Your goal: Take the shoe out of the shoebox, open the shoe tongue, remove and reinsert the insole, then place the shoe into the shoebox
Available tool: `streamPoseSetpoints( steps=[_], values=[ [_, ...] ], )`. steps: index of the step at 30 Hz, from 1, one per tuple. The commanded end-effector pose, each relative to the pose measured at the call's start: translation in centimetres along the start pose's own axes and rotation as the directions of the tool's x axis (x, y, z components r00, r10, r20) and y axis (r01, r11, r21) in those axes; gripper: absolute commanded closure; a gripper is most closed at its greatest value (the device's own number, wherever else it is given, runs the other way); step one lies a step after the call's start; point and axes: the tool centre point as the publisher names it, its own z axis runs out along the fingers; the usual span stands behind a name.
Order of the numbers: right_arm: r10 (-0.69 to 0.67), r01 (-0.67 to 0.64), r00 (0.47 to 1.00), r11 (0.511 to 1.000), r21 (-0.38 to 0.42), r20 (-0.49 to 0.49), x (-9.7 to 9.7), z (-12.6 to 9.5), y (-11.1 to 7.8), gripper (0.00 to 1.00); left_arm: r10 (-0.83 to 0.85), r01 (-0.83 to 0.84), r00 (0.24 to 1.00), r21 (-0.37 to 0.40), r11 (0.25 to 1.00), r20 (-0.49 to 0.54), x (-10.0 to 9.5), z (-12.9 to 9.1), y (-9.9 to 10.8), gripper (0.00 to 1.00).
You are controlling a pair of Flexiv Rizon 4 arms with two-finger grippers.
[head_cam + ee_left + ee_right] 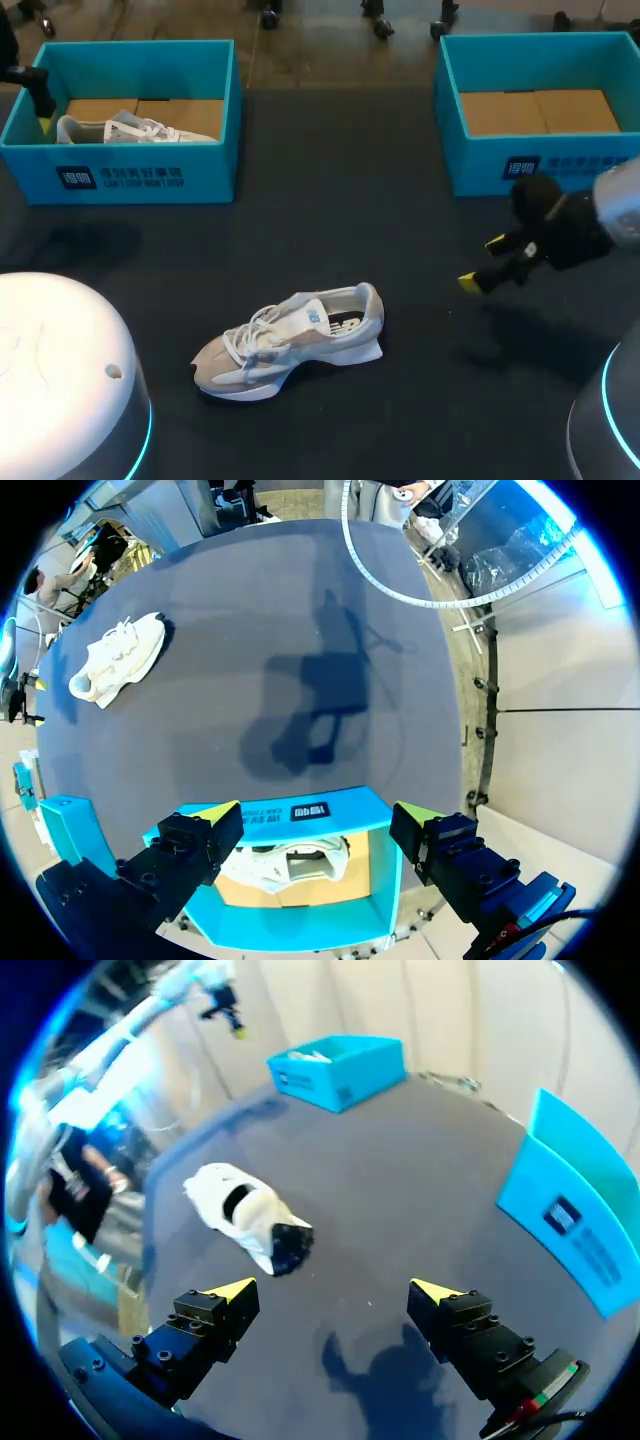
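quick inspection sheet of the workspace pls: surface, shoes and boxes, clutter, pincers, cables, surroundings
surface: dark table
job's things: shoe standing on its sole mid-table, outside both boxes; second shoe inside the left shoebox; right shoebox holds only brown cardboard
clutter: nothing seen
pincers: left pincer open, above the left shoebox, holding nothing; right pincer open, over bare table, holding nothing, with the mid-table shoe ahead of it
cables: nothing seen on the table
surroundings: people beside the table, chair wheels on the floor beyond it
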Motion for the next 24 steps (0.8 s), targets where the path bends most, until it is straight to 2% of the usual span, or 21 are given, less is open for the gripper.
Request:
streamPoseSetpoints(
  steps=[1, 8, 10, 13, 15, 16, 17, 18, 24],
  values=[
    [-0.439, 0.327, 0.643, 0.898, -0.294, -0.628, 0.1, -0.2, -0.5, 0.00, 0.001, -0.001, 1.000, -0.003, 1.000, -0.002, 0.0, 0.0, -0.1, 0.00],
    [-0.439, 0.327, 0.643, 0.898, -0.294, -0.628, 0.1, -0.2, -0.5, 0.00, 0.001, -0.001, 1.000, -0.003, 1.000, -0.002, 0.0, 0.0, -0.1, 0.00],
    [-0.500, 0.400, 0.605, 0.864, -0.307, -0.620, 0.1, 0.2, -0.1, 0.00, 0.001, -0.001, 1.000, -0.003, 1.000, -0.002, 0.0, 0.0, -0.1, 0.00],
    [-0.626, 0.523, 0.527, 0.772, -0.361, -0.575, -0.3, 0.6, 0.0, 0.00, 0.001, -0.001, 1.000, -0.003, 1.000, -0.002, 0.0, 0.0, -0.1, 0.00],
    [-0.673, 0.579, 0.506, 0.729, -0.366, -0.539, -0.5, 1.0, -0.1, 0.00, 0.001, -0.001, 1.000, -0.003, 1.000, -0.002, 0.0, 0.0, -0.1, 0.00],
    [-0.723, 0.652, 0.483, 0.674, -0.348, -0.495, -0.5, 1.3, -0.3, 0.00, 0.001, -0.001, 1.000, -0.003, 1.000, -0.002, 0.0, 0.0, -0.1, 0.00],
    [-0.755, 0.669, 0.443, 0.637, -0.383, -0.482, -0.4, 1.6, -0.4, 0.00, 0.001, -0.001, 1.000, -0.003, 1.000, -0.002, 0.0, 0.0, -0.1, 0.00],
    [-0.775, 0.682, 0.440, 0.617, -0.393, -0.454, -0.6, 1.8, -0.7, 0.00, 0.001, -0.001, 1.000, -0.003, 1.000, -0.002, 0.0, 0.0, -0.1, 0.00],
    [-0.775, 0.682, 0.440, 0.617, -0.393, -0.454, -0.6, 1.8, -0.7, 0.00, 0.001, -0.001, 1.000, -0.003, 1.000, -0.002, 0.0, 0.0, -0.1, 0.00]
  ],
)
